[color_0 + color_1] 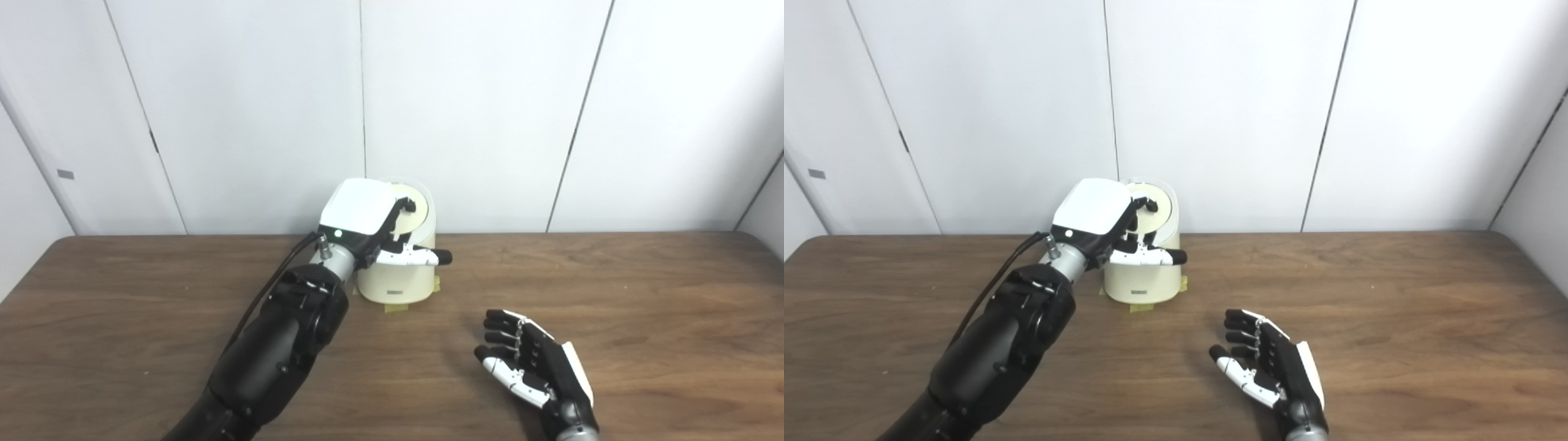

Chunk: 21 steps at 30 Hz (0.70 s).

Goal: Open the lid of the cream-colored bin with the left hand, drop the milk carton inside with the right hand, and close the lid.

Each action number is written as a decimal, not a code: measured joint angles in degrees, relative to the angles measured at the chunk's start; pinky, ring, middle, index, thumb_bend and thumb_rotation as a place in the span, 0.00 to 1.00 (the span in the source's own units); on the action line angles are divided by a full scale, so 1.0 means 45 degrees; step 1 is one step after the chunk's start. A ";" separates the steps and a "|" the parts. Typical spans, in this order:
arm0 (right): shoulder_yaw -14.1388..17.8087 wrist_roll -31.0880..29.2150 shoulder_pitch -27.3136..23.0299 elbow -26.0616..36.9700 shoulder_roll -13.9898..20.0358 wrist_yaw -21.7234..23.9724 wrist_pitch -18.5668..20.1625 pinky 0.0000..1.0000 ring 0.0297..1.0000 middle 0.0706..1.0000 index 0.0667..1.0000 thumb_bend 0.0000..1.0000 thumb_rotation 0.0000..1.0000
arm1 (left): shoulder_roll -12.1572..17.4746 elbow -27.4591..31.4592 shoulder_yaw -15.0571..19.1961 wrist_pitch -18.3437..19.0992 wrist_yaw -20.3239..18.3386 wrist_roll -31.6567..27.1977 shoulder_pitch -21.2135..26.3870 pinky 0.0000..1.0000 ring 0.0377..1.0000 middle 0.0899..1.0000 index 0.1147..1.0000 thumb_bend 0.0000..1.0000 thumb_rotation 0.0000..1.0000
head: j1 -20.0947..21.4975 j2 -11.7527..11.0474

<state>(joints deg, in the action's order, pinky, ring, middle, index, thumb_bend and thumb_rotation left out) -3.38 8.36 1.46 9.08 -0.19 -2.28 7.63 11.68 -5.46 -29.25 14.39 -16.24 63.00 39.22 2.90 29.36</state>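
Lid-closing step: left hand point(367, 223) fingers point(405, 205) resting on shut lid point(409, 211) of cream-colored bin point(398, 285); right hand point(533, 367) released, empty. Next: lift left hand off lid. Milk carton unseen.

The dark brown wood-grain worktop point(643, 306) looks smooth with a dull sheen, the rounded cream-coloured plastic bin point(401, 285) is smooth and faintly glossy, and the left robot hand point(376, 229) shows glossy white and black plastic shells.
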 measured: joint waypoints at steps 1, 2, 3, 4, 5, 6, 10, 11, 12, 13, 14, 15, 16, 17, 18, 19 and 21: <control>-0.0008 0.0002 -0.0003 0.0000 0.0011 0.0000 0.0003 0.66 0.71 0.71 0.71 0.28 0.22 | 0.0000 0.0000 0.0000 0.0001 -0.0001 0.0000 0.0000 0.88 0.75 0.73 0.72 0.85 0.93 | 0.0000 0.0000; -0.0022 0.0003 -0.0005 0.0000 0.0027 0.0000 0.0011 0.66 0.71 0.72 0.71 0.28 0.22 | 0.0000 0.0001 0.0005 0.0003 -0.0002 0.0000 0.0000 0.88 0.76 0.73 0.72 0.84 0.93 | 0.0000 0.0000; -0.0033 0.0006 -0.0008 0.0001 0.0043 -0.0001 0.0019 0.66 0.71 0.72 0.71 0.28 0.21 | 0.0001 0.0003 0.0014 0.0004 -0.0004 -0.0006 0.0000 0.88 0.76 0.74 0.73 0.84 0.93 | -0.0019 0.0000; -0.0043 0.0006 -0.0012 0.0002 0.0055 0.0000 0.0028 0.66 0.71 0.72 0.71 0.28 0.21 | 0.0002 0.0007 0.0026 0.0005 -0.0006 -0.0016 -0.0001 0.89 0.77 0.74 0.73 0.84 0.93 | -0.0020 0.0000; -0.0047 0.0005 -0.0014 0.0006 0.0061 0.0000 0.0040 0.66 0.71 0.72 0.71 0.28 0.21 | 0.0002 0.0012 0.0038 0.0004 -0.0008 -0.0029 -0.0001 0.89 0.77 0.74 0.73 0.84 0.92 | -0.0020 0.0000; -0.0051 0.0005 -0.0015 0.0019 0.0060 -0.0001 0.0064 0.66 0.71 0.72 0.71 0.28 0.22 | 0.0002 0.0023 0.0057 0.0009 -0.0010 -0.0042 -0.0007 0.88 0.79 0.75 0.74 0.84 0.92 | -0.0039 0.0000; -0.0067 0.0002 -0.0041 0.0036 0.0058 -0.0004 0.0159 0.66 0.72 0.72 0.71 0.28 0.22 | -0.0007 0.0127 0.0178 0.0076 -0.0024 -0.0088 -0.0067 0.88 0.81 0.78 0.78 0.82 0.92 | -0.0020 -0.0020; -0.0070 0.0003 -0.0044 0.0035 0.0058 -0.0007 0.0161 0.66 0.71 0.72 0.71 0.28 0.22 | -0.0007 0.0153 0.0214 0.0085 -0.0025 -0.0096 -0.0081 0.88 0.82 0.79 0.78 0.81 0.91 | -0.0020 -0.0020; -0.0073 0.0003 -0.0045 0.0035 0.0058 -0.0009 0.0161 0.66 0.71 0.72 0.71 0.27 0.22 | -0.0018 0.0160 0.0247 0.0085 -0.0025 -0.0120 -0.0090 0.89 0.83 0.80 0.79 0.81 0.92 | 0.0000 -0.0020; -0.0075 0.0003 -0.0046 0.0035 0.0057 -0.0010 0.0160 0.66 0.71 0.72 0.71 0.28 0.22 | -0.0038 0.0160 0.0305 0.0084 -0.0024 -0.0173 -0.0097 0.89 0.83 0.81 0.80 0.80 0.91 | 0.0000 -0.0020; -0.0075 0.0003 -0.0047 0.0035 0.0054 -0.0015 0.0162 0.66 0.71 0.72 0.71 0.28 0.22 | -0.0058 0.0159 0.0366 0.0079 -0.0018 -0.0259 -0.0101 0.89 0.83 0.81 0.80 0.80 0.91 | 0.0000 -0.0039; -0.0075 0.0002 -0.0048 0.0035 0.0048 -0.0018 0.0166 0.66 0.72 0.72 0.71 0.29 0.24 | -0.0073 0.0158 0.0427 0.0070 0.0001 -0.0368 -0.0106 0.88 0.83 0.81 0.80 0.80 0.90 | 0.0019 -0.0058; -0.0074 -0.0001 -0.0049 0.0033 0.0038 -0.0023 0.0167 0.67 0.72 0.72 0.71 0.29 0.25 | -0.0089 0.0151 0.0501 0.0043 0.0062 -0.0452 -0.0120 0.88 0.83 0.81 0.80 0.79 0.89 | 0.0020 -0.0078; -0.0074 -0.0001 -0.0052 0.0031 0.0029 -0.0031 0.0166 0.67 0.72 0.72 0.71 0.29 0.26 | -0.0106 0.0132 0.0553 0.0012 0.0143 -0.0529 -0.0138 0.88 0.84 0.82 0.81 0.79 0.89 | 0.0020 -0.0097; -0.0074 0.0000 -0.0057 0.0026 0.0023 -0.0038 0.0162 0.66 0.72 0.72 0.71 0.29 0.26 | -0.0127 0.0087 0.0594 -0.0054 0.0262 -0.0572 -0.0154 0.87 0.83 0.82 0.80 0.79 0.89 | 0.0020 -0.0098; -0.0075 0.0003 -0.0066 0.0016 0.0023 -0.0052 0.0156 0.66 0.72 0.72 0.71 0.29 0.25 | -0.0150 -0.0019 0.0617 -0.0155 0.0510 -0.0596 -0.0161 0.86 0.83 0.81 0.79 0.79 0.89 | 0.0020 -0.0117; -0.0081 0.0006 -0.0098 -0.0040 0.0023 -0.0069 0.0123 0.66 0.71 0.72 0.71 0.29 0.25 | -0.0172 -0.0201 0.0653 -0.0328 0.0832 -0.0599 -0.0158 0.87 0.84 0.82 0.80 0.80 0.91 | 0.0000 -0.0176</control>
<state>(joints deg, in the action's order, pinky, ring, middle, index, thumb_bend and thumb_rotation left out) -3.75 8.39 1.02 8.90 -0.08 -2.59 8.18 10.91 -6.36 -26.31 12.92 -12.50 60.31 38.51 2.90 28.57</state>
